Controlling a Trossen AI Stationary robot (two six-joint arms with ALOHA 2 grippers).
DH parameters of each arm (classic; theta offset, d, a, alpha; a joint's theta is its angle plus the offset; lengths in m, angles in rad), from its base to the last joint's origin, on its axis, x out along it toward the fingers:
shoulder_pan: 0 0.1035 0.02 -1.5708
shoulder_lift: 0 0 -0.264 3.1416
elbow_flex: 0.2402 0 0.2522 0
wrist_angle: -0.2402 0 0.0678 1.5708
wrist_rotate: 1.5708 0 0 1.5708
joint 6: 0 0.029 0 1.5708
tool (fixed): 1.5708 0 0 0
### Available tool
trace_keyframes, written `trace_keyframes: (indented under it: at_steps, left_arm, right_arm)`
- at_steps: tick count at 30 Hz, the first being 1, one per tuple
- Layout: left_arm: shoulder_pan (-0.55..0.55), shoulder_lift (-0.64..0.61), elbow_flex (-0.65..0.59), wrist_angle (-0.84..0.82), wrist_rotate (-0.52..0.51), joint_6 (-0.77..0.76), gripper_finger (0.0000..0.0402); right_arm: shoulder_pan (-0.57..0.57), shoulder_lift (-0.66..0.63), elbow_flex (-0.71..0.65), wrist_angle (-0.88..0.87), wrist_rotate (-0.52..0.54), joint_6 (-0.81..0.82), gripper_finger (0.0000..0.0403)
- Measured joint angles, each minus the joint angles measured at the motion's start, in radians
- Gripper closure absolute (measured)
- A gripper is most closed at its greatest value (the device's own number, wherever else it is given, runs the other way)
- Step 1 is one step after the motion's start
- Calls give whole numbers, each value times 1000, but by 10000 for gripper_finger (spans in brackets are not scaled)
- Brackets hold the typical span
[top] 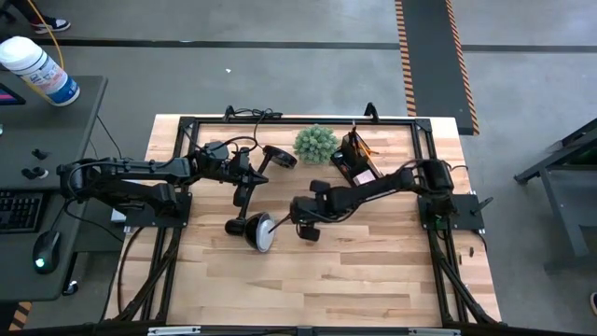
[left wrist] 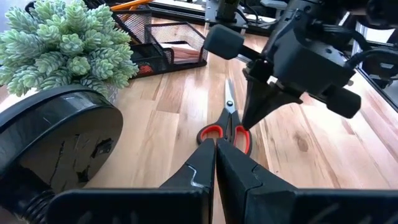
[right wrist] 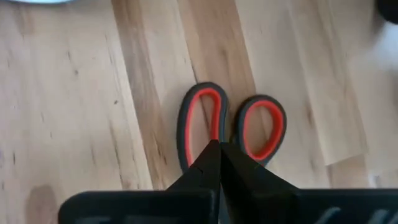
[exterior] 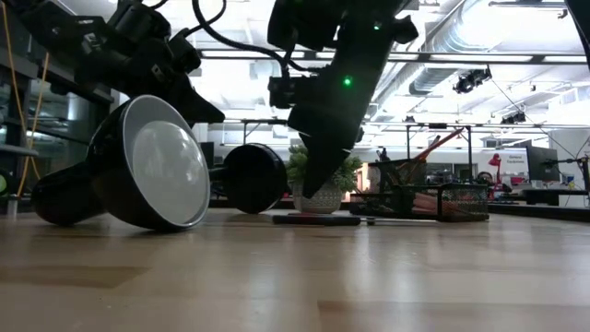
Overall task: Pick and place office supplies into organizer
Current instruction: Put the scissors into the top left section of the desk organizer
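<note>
The red-handled scissors point(left wrist: 226, 124) lie flat on the wooden counter point(top: 373, 261) near its middle, blades closed, their two red loops point(right wrist: 233, 127) side by side. The right tool point(right wrist: 219, 155) hangs directly above those handles with its fingers pressed together and holding nothing; in the low view its tip points down just over the scissors, and whether it touches them cannot be told. The organizer point(top: 355, 159), a dark mesh box, stands toward the back of the counter beside the round green plant point(top: 315, 142), well apart from the scissors, with orange pencils point(left wrist: 132, 5) sticking up from it and a pink pad point(top: 366, 174) lying in its near end. The left tool point(left wrist: 215, 163) is also closed and empty, held over the black desk lamp point(top: 257, 227), which lies tipped over on the counter with its white-faced head point(exterior: 164, 164) near the scissors.
</note>
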Motion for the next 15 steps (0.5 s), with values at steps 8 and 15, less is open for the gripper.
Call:
trace_keyframes:
  at_steps: [8,15]
  left_arm:
    - [0,0,0,0,0,0,399]
    - [0,0,0,0,0,0,399]
  right_arm:
    - [-35,-2,1,31,-93,-47,345]
    - [-74,2,2,32,-148,-65,291]
